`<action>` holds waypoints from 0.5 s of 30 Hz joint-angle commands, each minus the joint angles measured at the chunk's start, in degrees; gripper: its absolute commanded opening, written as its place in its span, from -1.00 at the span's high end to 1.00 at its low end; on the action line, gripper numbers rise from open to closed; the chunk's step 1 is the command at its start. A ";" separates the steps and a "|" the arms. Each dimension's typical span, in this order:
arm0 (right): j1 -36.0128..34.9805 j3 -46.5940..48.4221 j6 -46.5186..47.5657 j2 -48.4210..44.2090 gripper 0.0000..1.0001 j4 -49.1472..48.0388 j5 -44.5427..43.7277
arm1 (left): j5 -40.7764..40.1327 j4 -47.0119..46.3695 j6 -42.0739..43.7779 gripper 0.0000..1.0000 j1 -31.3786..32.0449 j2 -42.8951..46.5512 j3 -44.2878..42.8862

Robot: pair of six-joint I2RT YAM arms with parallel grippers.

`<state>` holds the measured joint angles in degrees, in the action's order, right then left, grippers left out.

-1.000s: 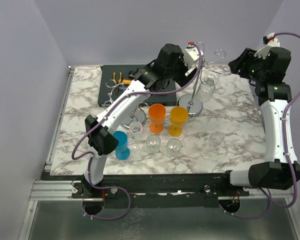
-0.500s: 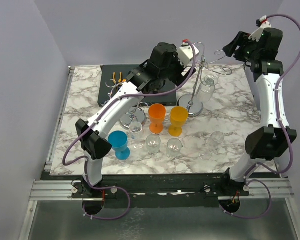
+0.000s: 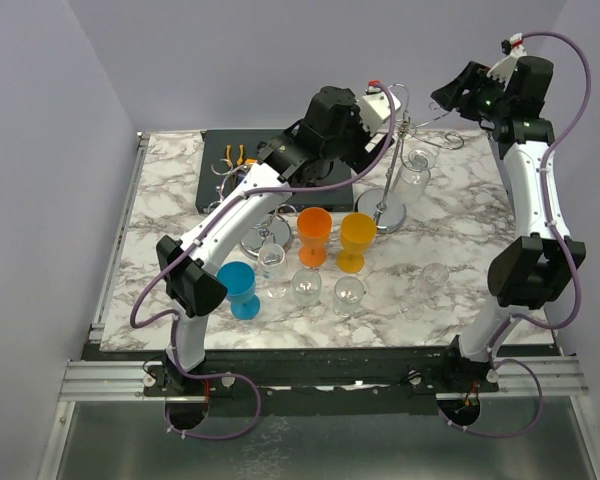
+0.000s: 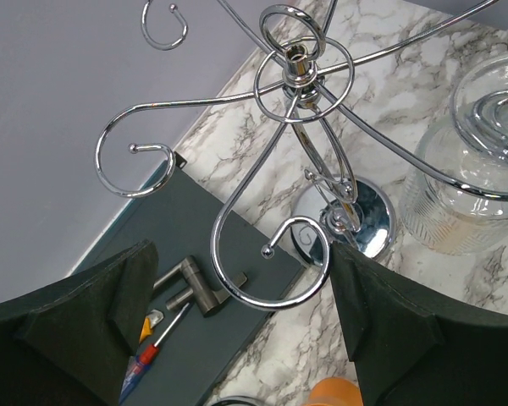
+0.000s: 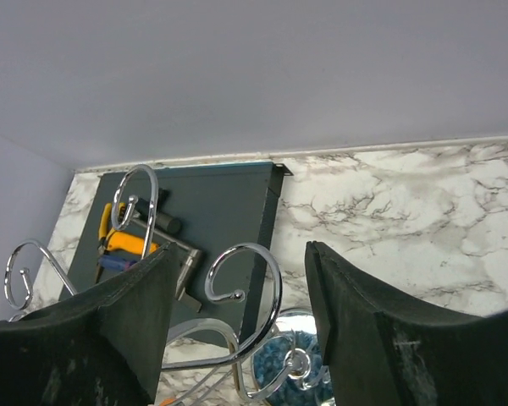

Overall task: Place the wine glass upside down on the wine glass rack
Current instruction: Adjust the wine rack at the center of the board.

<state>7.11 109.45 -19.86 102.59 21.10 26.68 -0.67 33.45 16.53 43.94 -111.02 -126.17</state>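
The chrome wine glass rack stands at the back of the marble table. A clear wine glass hangs upside down from one of its arms, on the rack's right side. The left wrist view shows that glass with its foot caught in a wire loop. My left gripper hovers open over the rack's top. Its jaws straddle a wire curl without gripping it. My right gripper is high at the rack's right side, open. A curl lies between its jaws, untouched.
An orange cup and a yellow cup stand in front of the rack's base. A blue cup and several clear glasses sit nearer the front. A dark mat with hand tools lies at the back left.
My right arm has swung its gripper back and left toward the rack's top. My left arm's lower links shifted slightly while its gripper stayed over the rack.
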 commanded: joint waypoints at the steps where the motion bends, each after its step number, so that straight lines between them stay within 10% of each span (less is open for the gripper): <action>1: -0.50 1.54 -1.45 2.68 -0.31 -1.10 3.12 | -3.90 -0.19 1.21 -0.77 -0.52 -2.82 -2.83; 15: -0.88 -6.76 -1.19 -4.58 0.25 -3.06 -0.26 | -4.43 -0.16 1.90 -0.78 -2.21 -7.89 -8.20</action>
<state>6.55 105.32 -21.02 102.13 19.49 28.03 -1.76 33.54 17.63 43.59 -116.11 -130.19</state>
